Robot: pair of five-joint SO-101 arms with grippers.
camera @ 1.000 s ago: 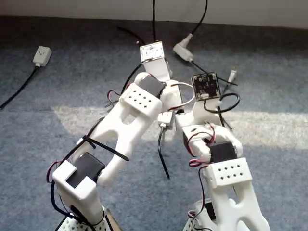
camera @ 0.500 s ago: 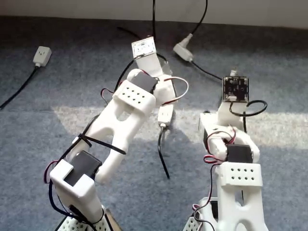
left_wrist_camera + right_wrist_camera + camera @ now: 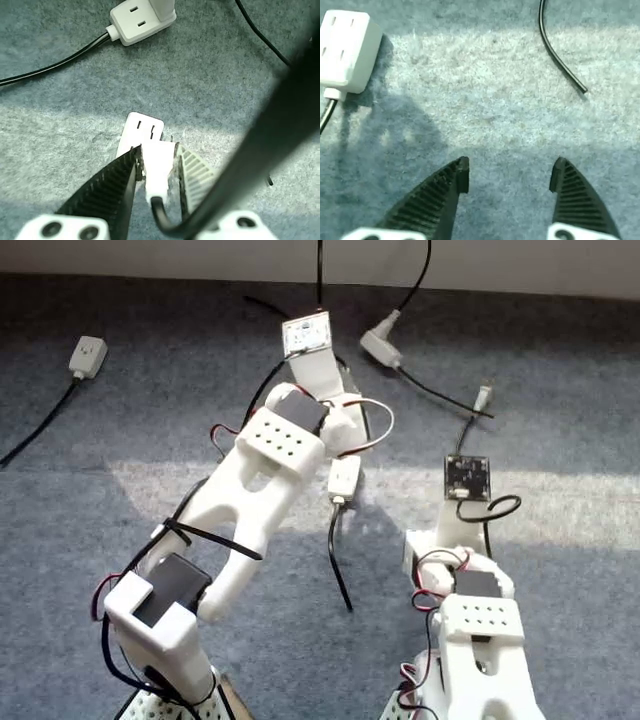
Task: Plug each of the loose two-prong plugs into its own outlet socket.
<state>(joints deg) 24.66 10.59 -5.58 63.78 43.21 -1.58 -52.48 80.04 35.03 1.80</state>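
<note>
Two claws differ. Your left claw (image 3: 157, 152) clamps the small white plastic two-prong plug (image 3: 159, 172) by its flat sides, with the white two-slot outlet socket (image 3: 144, 127) just ahead of its tips. Your right claw (image 3: 511, 165) gapes empty. Expect a light, rigid, slick plug body, and expect the black cord (image 3: 156, 210) to tug.

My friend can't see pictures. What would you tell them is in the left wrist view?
The left arm's jaws are shut on a white plug with a black cord, held right beside a white socket with two slots on grey carpet. A second white socket lies farther off.
</note>
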